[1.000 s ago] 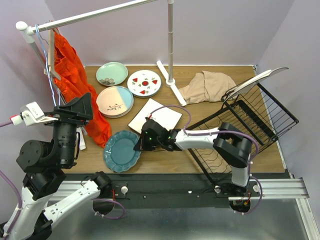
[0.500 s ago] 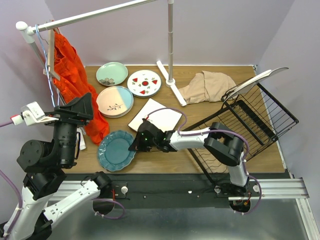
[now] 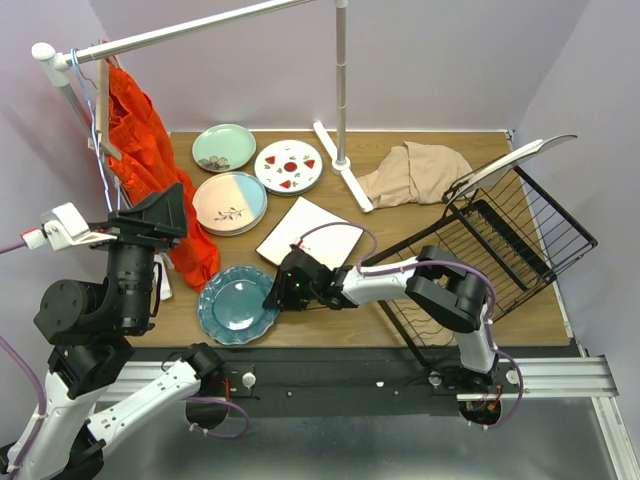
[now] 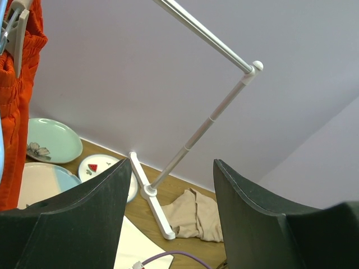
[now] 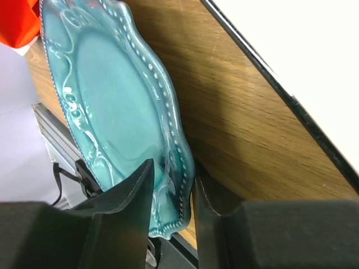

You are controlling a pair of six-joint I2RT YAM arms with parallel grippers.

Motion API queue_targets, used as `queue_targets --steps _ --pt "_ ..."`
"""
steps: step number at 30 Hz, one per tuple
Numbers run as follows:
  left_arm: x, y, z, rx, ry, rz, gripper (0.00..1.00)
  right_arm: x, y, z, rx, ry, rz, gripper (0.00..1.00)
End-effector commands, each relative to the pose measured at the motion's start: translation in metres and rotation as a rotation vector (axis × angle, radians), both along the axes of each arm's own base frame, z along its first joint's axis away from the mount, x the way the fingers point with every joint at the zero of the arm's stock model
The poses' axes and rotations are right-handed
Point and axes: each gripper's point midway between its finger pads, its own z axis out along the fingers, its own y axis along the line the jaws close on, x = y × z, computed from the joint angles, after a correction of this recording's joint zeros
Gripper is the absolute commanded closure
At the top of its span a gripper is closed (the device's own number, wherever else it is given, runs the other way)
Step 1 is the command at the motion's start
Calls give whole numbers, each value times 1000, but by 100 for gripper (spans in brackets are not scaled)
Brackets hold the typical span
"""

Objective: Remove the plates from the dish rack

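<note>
Plates (image 3: 288, 166) lie on a wooden table (image 3: 400, 218) between lilac walls (image 3: 450, 60).

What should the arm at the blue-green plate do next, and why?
Probably open wider and slide back off the rim. The teal plate lies flat on the table, and the right gripper straddles its edge, so the plate looks delivered.

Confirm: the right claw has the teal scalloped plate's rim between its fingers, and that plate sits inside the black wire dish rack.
No: the top external view shows the teal scalloped plate on the wooden table, left of the black wire dish rack. Its rim is between the fingers of the right claw.
</note>
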Motion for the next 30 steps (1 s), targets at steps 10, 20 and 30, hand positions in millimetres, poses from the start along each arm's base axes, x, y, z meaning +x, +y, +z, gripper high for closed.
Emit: queue_targets --steps 10,20,30 --pt "5 -10 3 3 -10 -24 31 -3 -7 18 7 -50 8 48" --pt "6 -12 5 10 -12 -28 31 -9 -25 21 -37 -50 11 47" --pt "5 -18 13 42 -41 -56 31 -12 -19 72 39 -155 111 48"
